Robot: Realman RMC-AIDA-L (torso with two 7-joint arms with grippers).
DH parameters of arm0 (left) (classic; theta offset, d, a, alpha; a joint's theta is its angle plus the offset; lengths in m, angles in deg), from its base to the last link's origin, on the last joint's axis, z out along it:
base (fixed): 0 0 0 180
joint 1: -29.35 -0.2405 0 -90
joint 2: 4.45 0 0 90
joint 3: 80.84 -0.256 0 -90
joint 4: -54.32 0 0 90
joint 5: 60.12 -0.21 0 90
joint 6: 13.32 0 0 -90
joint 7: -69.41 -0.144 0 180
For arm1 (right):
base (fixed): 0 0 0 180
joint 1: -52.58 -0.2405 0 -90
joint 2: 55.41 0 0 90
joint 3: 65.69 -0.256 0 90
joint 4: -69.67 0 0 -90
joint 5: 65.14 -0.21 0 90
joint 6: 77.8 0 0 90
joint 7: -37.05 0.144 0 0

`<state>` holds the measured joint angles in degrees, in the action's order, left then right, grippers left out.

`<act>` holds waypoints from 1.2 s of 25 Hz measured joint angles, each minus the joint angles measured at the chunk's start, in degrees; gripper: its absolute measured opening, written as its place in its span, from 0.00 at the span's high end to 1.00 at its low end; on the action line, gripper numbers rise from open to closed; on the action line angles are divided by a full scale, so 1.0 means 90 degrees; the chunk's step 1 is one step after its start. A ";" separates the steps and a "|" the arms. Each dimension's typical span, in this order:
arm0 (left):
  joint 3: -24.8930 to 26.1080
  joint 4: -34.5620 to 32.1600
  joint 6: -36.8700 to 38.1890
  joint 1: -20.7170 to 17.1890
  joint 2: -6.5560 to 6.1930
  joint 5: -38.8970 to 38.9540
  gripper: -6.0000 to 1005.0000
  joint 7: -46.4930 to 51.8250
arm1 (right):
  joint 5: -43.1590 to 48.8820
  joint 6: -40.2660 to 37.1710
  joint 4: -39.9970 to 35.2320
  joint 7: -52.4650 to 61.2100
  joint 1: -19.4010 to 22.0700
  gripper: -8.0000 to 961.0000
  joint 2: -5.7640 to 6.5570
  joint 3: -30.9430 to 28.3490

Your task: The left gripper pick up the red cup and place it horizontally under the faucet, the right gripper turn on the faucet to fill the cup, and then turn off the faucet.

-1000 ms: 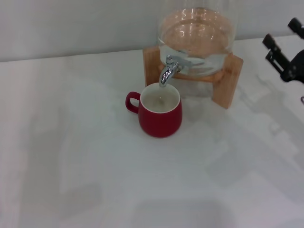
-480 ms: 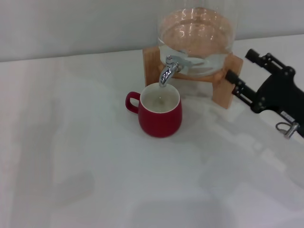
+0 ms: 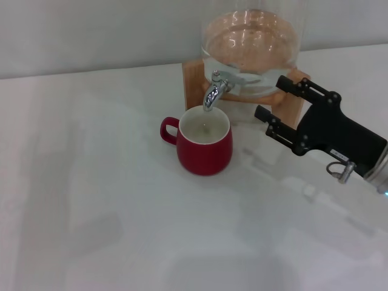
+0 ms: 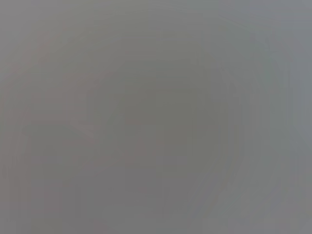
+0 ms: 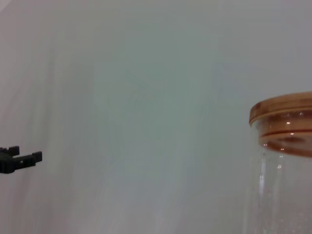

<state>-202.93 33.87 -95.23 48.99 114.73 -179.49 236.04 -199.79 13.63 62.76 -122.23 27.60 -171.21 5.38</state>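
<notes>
The right tool (image 3: 271, 99) has come in from the right edge of the head view and now hangs just right of the faucet (image 3: 213, 91), in front of the wooden stand (image 3: 290, 106). Half a second ago it was farther right, beside the stand's right leg; a second ago only its tips showed at the edge. Its two fingers (image 3: 296, 86) are spread apart with nothing between them, pointing toward the tap but not touching it (the silver cuff is cut off at the picture's right edge). The cup (image 3: 205, 141) stands upright on the white worktop (image 3: 121, 212) under the spout, handle to the left, unmoved across the frames. The jar (image 3: 251, 42) sits on the stand. The left tool is out of the head view; its wrist view shows only grey
</notes>
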 joint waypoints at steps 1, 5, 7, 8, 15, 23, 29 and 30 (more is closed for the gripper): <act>-0.0002 0.0001 0.0000 0.0004 0.0000 -0.0006 0.12 0.0001 | 0.0000 -0.0062 0.0000 0.0001 -0.0038 0.31 -0.0001 0.0019; -0.0024 0.0003 0.0000 0.0006 -0.0001 -0.0018 0.12 0.0001 | 0.0000 -0.0263 -0.0002 0.0002 -0.0176 0.31 -0.0008 0.0062; -0.0035 0.0005 0.0000 0.0006 0.0000 -0.0027 0.12 0.0001 | 0.0000 -0.0310 -0.0002 0.0002 -0.0208 0.31 -0.0010 0.0075; -0.0041 0.0009 0.0000 0.0006 0.0000 -0.0036 0.12 0.0001 | 0.0000 -0.0384 -0.0002 0.0003 -0.0260 0.31 -0.0012 0.0095; -0.0058 0.0064 -0.0016 0.0005 0.0000 -0.0073 0.12 0.0001 | 0.0000 -0.0552 0.0003 0.0003 -0.0403 0.31 -0.0014 0.0130; -0.0079 0.0066 -0.0019 0.0005 0.0000 -0.0084 0.12 0.0001 | 0.0000 -0.0732 0.0007 0.0003 -0.0540 0.31 -0.0024 0.0202; -0.0079 0.0066 -0.0033 0.0005 0.0000 -0.0087 0.12 0.0001 | 0.0000 -0.0802 0.0003 0.0024 -0.0639 0.31 -0.0023 0.0288; -0.0078 0.0066 -0.0042 0.0005 0.0000 -0.0087 0.12 0.0001 | 0.0000 -0.0802 0.0002 0.0034 -0.0644 0.31 -0.0024 0.0308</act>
<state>-203.63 34.46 -95.61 49.04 114.73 -180.27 236.05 -199.79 6.41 62.79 -121.92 21.80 -171.43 8.15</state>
